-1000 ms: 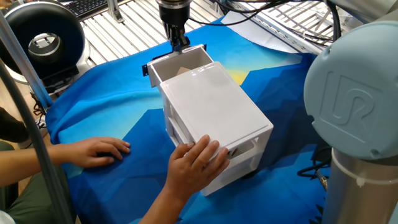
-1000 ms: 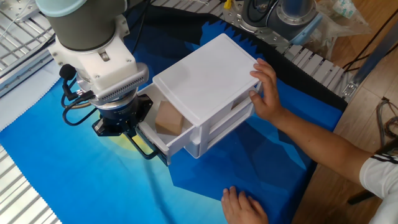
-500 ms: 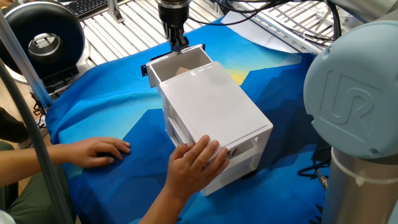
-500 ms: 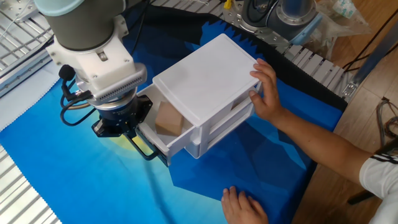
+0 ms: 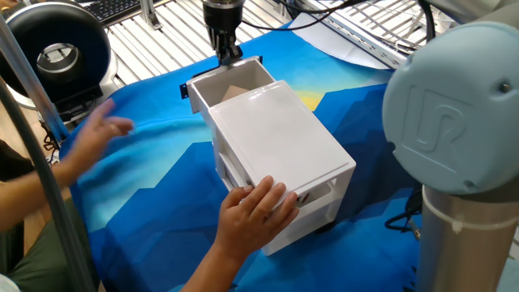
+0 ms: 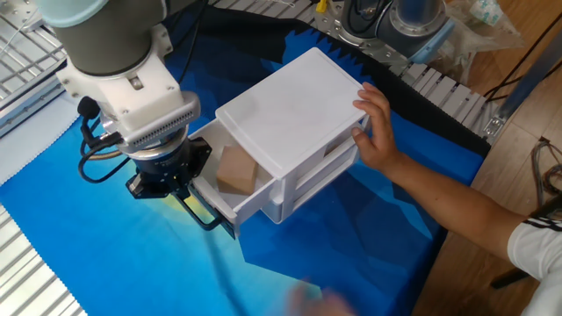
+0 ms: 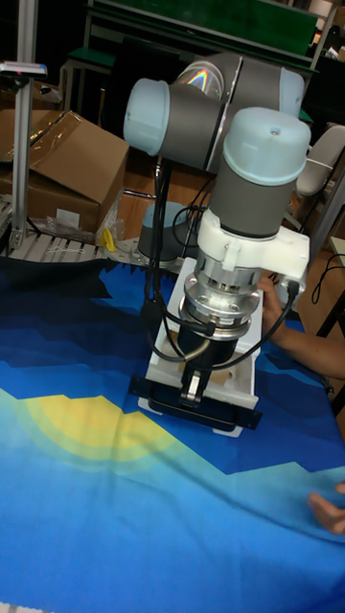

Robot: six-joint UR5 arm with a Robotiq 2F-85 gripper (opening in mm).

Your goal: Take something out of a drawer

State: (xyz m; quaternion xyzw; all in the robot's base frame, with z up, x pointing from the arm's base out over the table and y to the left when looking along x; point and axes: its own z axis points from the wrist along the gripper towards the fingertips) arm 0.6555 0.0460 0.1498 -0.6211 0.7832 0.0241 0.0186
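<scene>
The top drawer of the white drawer unit stands partly pulled out. Inside it lies a light-brown wooden cube, also showing as a tan corner in one fixed view. My gripper reaches down at the drawer's front and is shut on its black handle. In the tall fixed view the gripper has its fingers pinched together over the handle bar. In the other fixed view the fingers show below the wrist.
A person's hand presses on the unit's far end, seen too as the hand in the other fixed view. A second hand hovers blurred over the blue cloth. A black round device stands at the back left.
The gripper has pulled the handle a little outward, so the drawer is slightly more open. The person's free hand has lifted off the cloth and is moving.
</scene>
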